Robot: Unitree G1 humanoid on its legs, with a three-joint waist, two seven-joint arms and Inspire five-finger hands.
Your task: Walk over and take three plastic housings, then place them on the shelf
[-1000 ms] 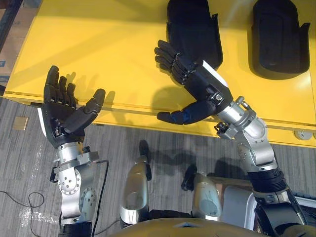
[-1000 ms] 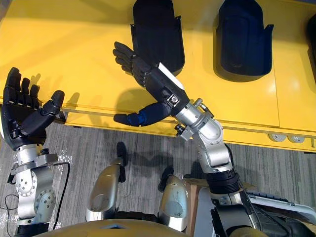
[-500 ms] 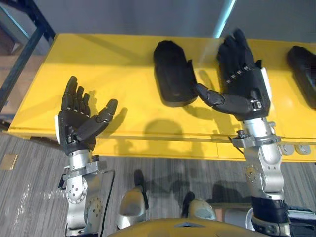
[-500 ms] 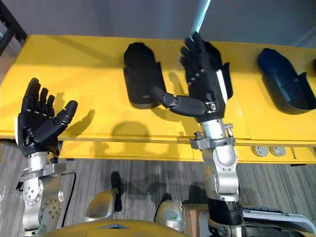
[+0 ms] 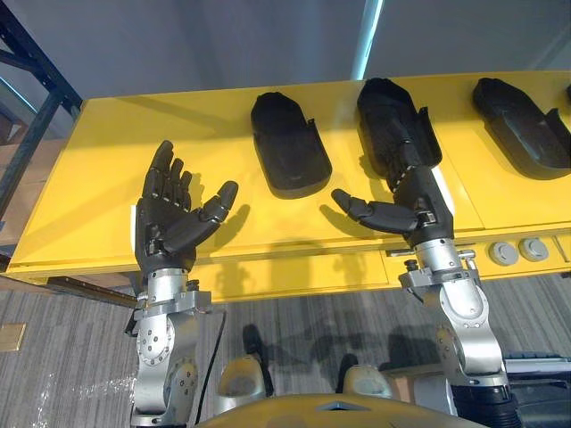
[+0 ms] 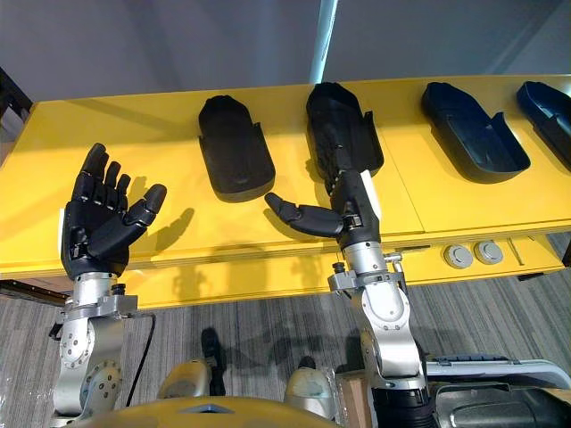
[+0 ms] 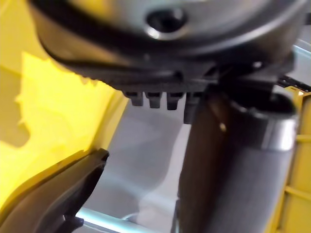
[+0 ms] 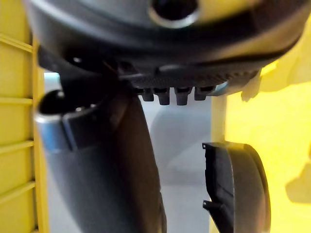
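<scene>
A long, glossy yellow worktop (image 5: 116, 160) runs across the view, with thin seams and a lower ledge along its front. Behind it is a plain grey wall (image 5: 223, 40) with a pale vertical strip (image 5: 368, 36). A dark rack frame (image 5: 36, 85) stands at the worktop's left end, and grey striped carpet (image 5: 53, 357) covers the floor below.

Four black housings lie in a row on the worktop, apart from one another: the first (image 6: 235, 147), the second (image 6: 343, 120), the third (image 6: 473, 129), and the fourth (image 6: 549, 107) at the right edge. Two round silver discs (image 6: 458, 257) sit on the front ledge, right of the arms.

The left hand (image 5: 161, 227) is raised, palm facing right, over the worktop's near edge, left of the first housing. Its fingers are straight and spread, and it holds nothing. The right hand (image 5: 419, 209) is at the near end of the second housing. Its fingers (image 5: 406, 165) stretch straight over that end, the thumb juts left, and nothing is gripped. The fingers do not touch the housing.
</scene>
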